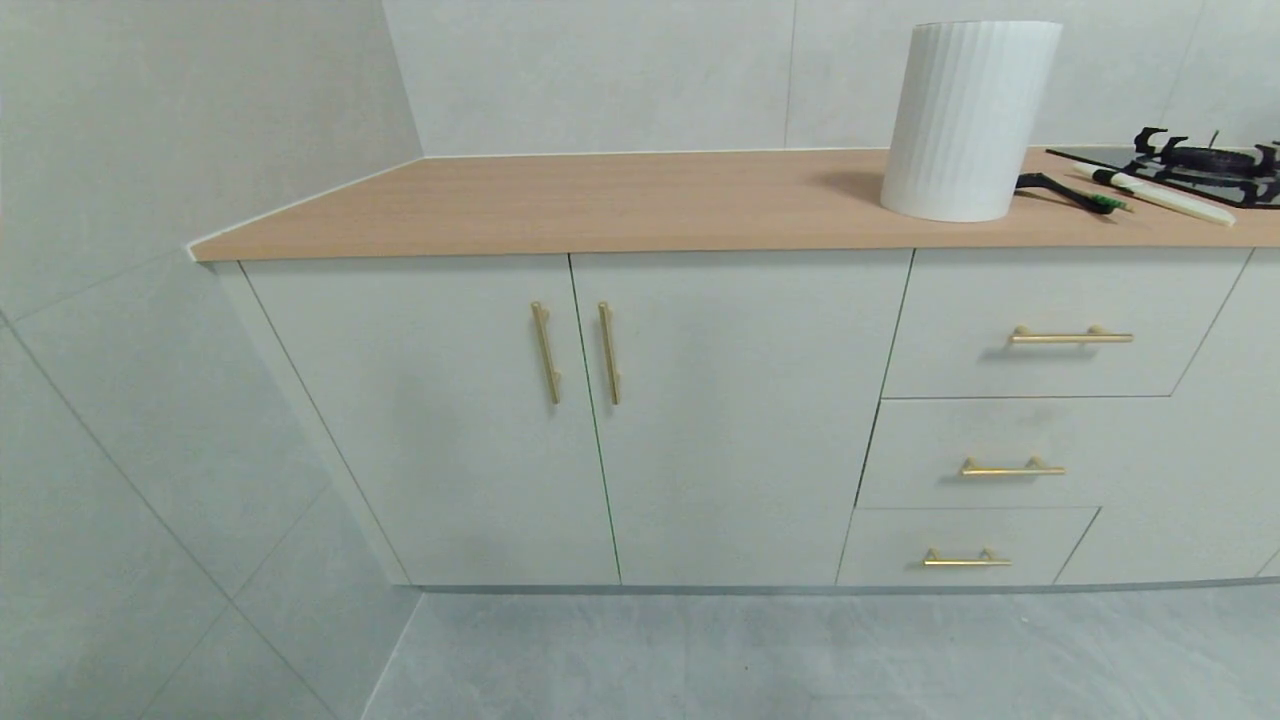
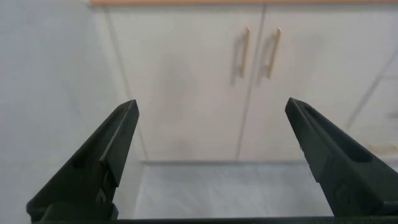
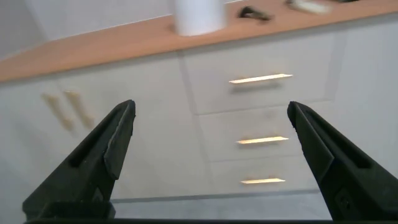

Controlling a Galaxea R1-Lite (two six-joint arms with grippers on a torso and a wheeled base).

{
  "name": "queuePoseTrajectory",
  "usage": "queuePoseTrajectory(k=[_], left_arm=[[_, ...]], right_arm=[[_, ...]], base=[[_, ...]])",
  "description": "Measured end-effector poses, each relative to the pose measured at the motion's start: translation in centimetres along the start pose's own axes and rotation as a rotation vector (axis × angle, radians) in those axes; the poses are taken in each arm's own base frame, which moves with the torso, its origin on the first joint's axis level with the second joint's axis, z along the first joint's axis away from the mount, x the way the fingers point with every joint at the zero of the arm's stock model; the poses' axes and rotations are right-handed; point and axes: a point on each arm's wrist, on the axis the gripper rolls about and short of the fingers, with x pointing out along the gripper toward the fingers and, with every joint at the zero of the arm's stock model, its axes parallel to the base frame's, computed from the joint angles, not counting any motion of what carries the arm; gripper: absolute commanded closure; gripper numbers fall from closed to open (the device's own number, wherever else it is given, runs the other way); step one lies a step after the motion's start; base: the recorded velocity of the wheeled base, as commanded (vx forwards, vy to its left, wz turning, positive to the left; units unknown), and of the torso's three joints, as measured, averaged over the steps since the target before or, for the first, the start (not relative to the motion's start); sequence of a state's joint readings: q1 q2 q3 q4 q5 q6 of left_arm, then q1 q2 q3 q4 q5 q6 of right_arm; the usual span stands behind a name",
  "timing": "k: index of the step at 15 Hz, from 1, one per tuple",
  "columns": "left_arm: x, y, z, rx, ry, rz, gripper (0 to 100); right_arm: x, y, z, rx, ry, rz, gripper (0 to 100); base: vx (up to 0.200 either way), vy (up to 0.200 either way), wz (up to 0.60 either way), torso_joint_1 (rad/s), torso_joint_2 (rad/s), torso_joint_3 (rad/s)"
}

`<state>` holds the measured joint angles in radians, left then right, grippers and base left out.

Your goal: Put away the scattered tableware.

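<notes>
- Grey tiled walls framed the wood counter (image 1: 600,200) in my head view, and a white ribbed canister (image 1: 968,120) stood on its right part.
- Just right of the canister I saw the tableware. A black-handled utensil (image 1: 1068,190) lay on the wood, and a pale utensil (image 1: 1165,196) lay beside it, farther right.
- Both utensils sat next to the black hob (image 1: 1205,160) at the far right end.
- Under the counter, two cabinet doors (image 1: 430,420) with upright brass handles took the left side. Three drawers (image 1: 1040,330) were stacked on the right, and all of these were closed.
- From the left wrist view, the left gripper (image 2: 210,106) had its jaws spread wide with nothing between them. It faced the cabinet doors (image 2: 186,93) from some way off.
- From the right wrist view, the right gripper (image 3: 210,107) was likewise spread wide and empty, facing the drawers (image 3: 261,99).
- Beyond it on the counter I could make out the canister (image 3: 198,15), the black-handled utensil (image 3: 255,12) and the pale utensil (image 3: 310,6), all blurred.
</notes>
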<state>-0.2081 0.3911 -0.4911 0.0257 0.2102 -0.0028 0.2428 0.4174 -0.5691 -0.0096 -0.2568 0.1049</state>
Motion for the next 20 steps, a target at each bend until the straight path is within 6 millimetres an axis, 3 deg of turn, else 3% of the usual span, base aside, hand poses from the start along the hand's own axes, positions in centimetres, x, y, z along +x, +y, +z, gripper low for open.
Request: queuePoseTrajectory(k=[3, 7, 11, 14, 17, 20], left_arm=[[-2.5, 0.3, -1.8, 0.021, -0.068, 0.059, 0], [-4.3, 0.1, -4.1, 0.068, -0.121, 0.157, 0], [-4.6, 0.0, -6.6, 0.092, -0.149, 0.203, 0], [-3.6, 0.0, -9.0, 0.097, -0.143, 0.202, 0], [-2.6, -0.1, -11.9, 0.105, -0.071, 0.134, 0], [-2.5, -0.2, -13.2, 0.111, 0.03, 0.063, 0]], right_arm=[[-4.2, -0.9, -2.0, -0.106, -0.056, -0.092, 0], [-6.2, -0.8, -4.7, -0.152, -0.091, -0.221, 0], [-5.7, -1.0, -8.5, -0.159, -0.054, -0.24, 0], [-4.4, -1.3, -11.7, -0.163, -0.019, -0.148, 0], [-3.7, -1.3, -14.3, -0.162, 0.032, -0.004, 0], [-3.8, -1.5, -15.7, -0.167, 0.149, -0.001, 0]], base=[[0.0, 0.0, 0.0, 0.0, 0.0, 0.0], [0.0, 0.0, 0.0, 0.0, 0.0, 0.0], [0.0, 0.0, 0.0, 0.0, 0.0, 0.0], [0.0, 0.0, 0.0, 0.0, 0.0, 0.0], [0.0, 0.0, 0.0, 0.0, 0.0, 0.0], [0.0, 0.0, 0.0, 0.0, 0.0, 0.0]])
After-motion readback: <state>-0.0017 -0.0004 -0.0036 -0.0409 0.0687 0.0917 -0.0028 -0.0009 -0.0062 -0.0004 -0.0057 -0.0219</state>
